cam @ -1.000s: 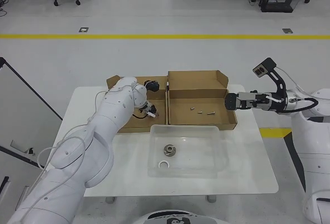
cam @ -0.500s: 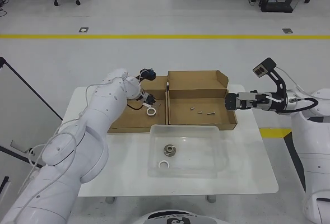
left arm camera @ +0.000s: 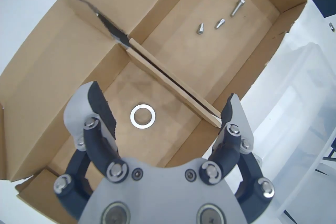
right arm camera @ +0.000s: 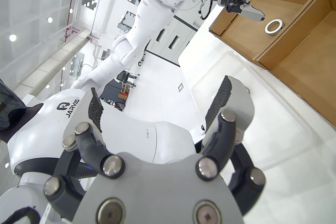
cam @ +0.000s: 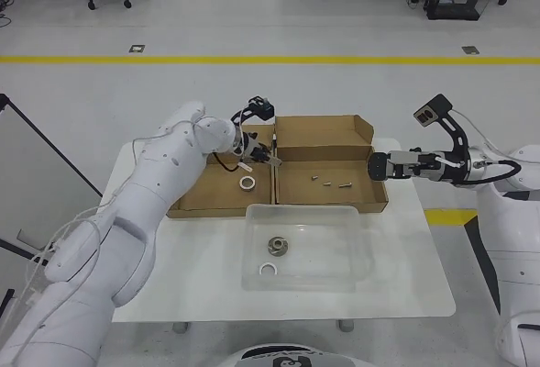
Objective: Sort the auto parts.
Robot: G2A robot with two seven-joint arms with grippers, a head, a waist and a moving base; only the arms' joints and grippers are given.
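A white rectangular desk (cam: 407,275) stands on a pale grey floor (cam: 68,101). Beyond the desk, a yellow painted line (cam: 343,60) runs across the floor. Just past the line lie a small dark square floor plate (cam: 137,48) and a second such plate (cam: 470,50). A dark-framed panel (cam: 22,174) stands off the desk's left end.

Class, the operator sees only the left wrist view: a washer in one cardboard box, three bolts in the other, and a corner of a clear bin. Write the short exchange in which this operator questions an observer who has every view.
Operator: I see only a corner of the clear bin. What lies in it?
Observer: The clear bin holds a dark round metal part and a white ring.
Operator: Where is the other arm?
Observer: The right gripper hangs at the outer end of the bolt box.
Operator: Is it carrying anything?
Observer: No, its jaws stand open with nothing between them.
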